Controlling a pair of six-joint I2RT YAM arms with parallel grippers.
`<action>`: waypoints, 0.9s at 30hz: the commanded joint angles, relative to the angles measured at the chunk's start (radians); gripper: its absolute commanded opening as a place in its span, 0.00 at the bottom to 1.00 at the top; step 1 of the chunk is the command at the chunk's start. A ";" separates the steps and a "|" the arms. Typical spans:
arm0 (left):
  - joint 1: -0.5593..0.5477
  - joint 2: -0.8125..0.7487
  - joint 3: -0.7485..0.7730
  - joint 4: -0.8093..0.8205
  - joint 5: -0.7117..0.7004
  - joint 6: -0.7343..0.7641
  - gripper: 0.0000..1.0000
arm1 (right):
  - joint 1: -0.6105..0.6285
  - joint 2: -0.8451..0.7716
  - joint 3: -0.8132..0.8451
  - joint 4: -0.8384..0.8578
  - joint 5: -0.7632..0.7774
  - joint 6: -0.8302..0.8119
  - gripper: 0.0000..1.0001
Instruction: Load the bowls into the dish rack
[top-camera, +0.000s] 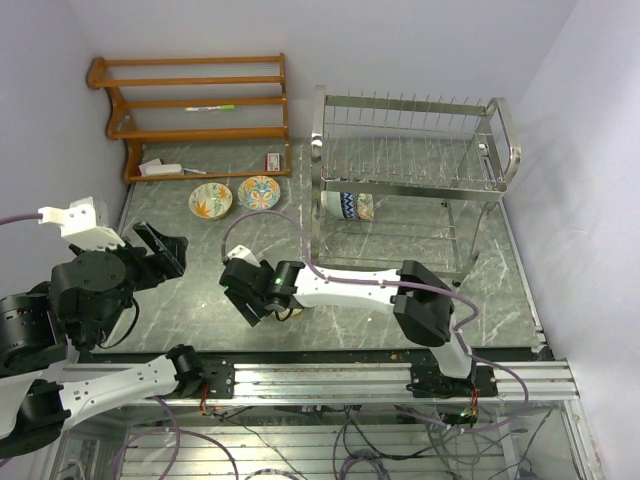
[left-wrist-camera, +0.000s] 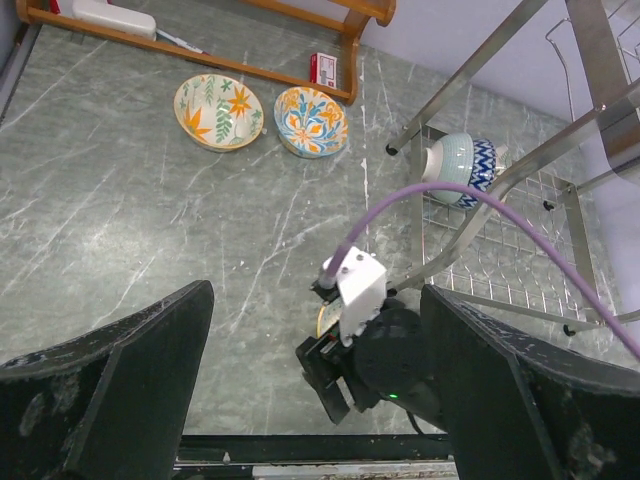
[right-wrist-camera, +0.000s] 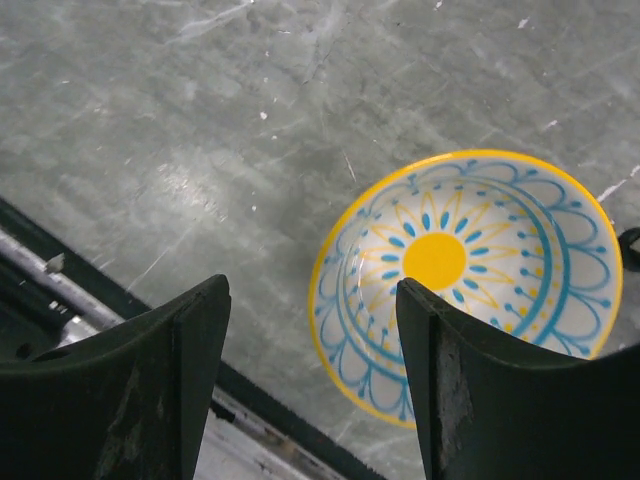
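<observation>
The silver wire dish rack stands at the back right, with one blue-patterned bowl on its side in the lower tier; that bowl also shows in the left wrist view. Two floral bowls sit on the table by the wooden shelf. A yellow-rimmed bowl with a blue pattern lies near the table's front edge. My right gripper is open above its near rim, one finger over the bowl. My left gripper is open and empty, raised at the left.
A brown wooden slatted shelf stands at the back left, with a white object and a small red box at its foot. The metal rail runs along the table's front edge, close to the right gripper.
</observation>
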 joint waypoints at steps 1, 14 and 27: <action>0.000 -0.003 0.006 0.022 -0.009 0.023 0.95 | -0.004 0.082 0.059 -0.022 0.045 -0.042 0.65; 0.000 0.002 -0.027 0.053 -0.004 0.046 0.95 | -0.003 0.115 0.046 -0.080 0.122 0.000 0.00; 0.000 0.044 0.011 0.072 -0.013 0.111 0.96 | -0.001 -0.394 -0.270 0.148 -0.257 0.088 0.00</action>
